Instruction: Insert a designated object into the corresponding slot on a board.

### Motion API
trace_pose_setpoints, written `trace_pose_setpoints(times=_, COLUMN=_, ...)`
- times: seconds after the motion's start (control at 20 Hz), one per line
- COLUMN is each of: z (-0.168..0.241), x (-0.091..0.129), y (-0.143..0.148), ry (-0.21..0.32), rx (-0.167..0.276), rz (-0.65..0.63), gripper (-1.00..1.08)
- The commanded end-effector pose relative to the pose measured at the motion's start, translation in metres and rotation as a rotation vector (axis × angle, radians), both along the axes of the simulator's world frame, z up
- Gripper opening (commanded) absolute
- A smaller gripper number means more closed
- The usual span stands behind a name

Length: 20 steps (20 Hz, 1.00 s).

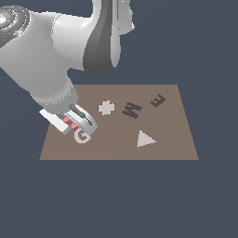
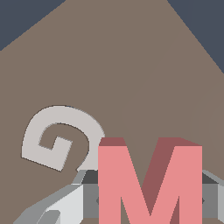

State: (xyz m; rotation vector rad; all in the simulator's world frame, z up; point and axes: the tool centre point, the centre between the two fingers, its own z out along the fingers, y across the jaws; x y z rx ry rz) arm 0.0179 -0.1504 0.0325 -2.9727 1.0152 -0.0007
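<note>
The salmon-red zigzag block (image 1: 69, 123) sits between my gripper's (image 1: 77, 124) fingers at the exterior view's left side of the brown board (image 1: 116, 149). In the wrist view the block (image 2: 148, 183) reads as an M, with a grey finger (image 2: 89, 192) pressed against each side, so the gripper (image 2: 151, 199) is shut on it just over the board (image 2: 131, 65). The dark zigzag slot (image 1: 132, 110) lies near the board's middle, to the exterior view's right of the gripper and apart from it. The slot is out of the wrist view.
A pale grey G (image 1: 82, 136) lies right beside the gripper and also shows in the wrist view (image 2: 59, 135). A pale cross (image 1: 106, 107), a pale triangle (image 1: 145, 139) and a smaller dark E recess (image 1: 157, 100) are on the board. The arm's bulk hangs above the board's far left.
</note>
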Motion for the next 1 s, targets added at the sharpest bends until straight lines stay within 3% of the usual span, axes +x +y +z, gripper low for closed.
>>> trace_pose_setpoints(times=0.0, z=0.001, x=0.008, y=0.01, ry=-0.001, rx=0.0, rz=0.101, gripper=-1.0)
trace_pose_setpoints(times=0.5, z=0.003, x=0.031, y=0.07, ry=-0.001, rx=0.0, rz=0.595, gripper=-1.0)
trace_pose_setpoints(times=0.95, z=0.005, x=0.023, y=0.13, ry=0.0, rx=-0.001, rz=1.054, gripper=-1.0)
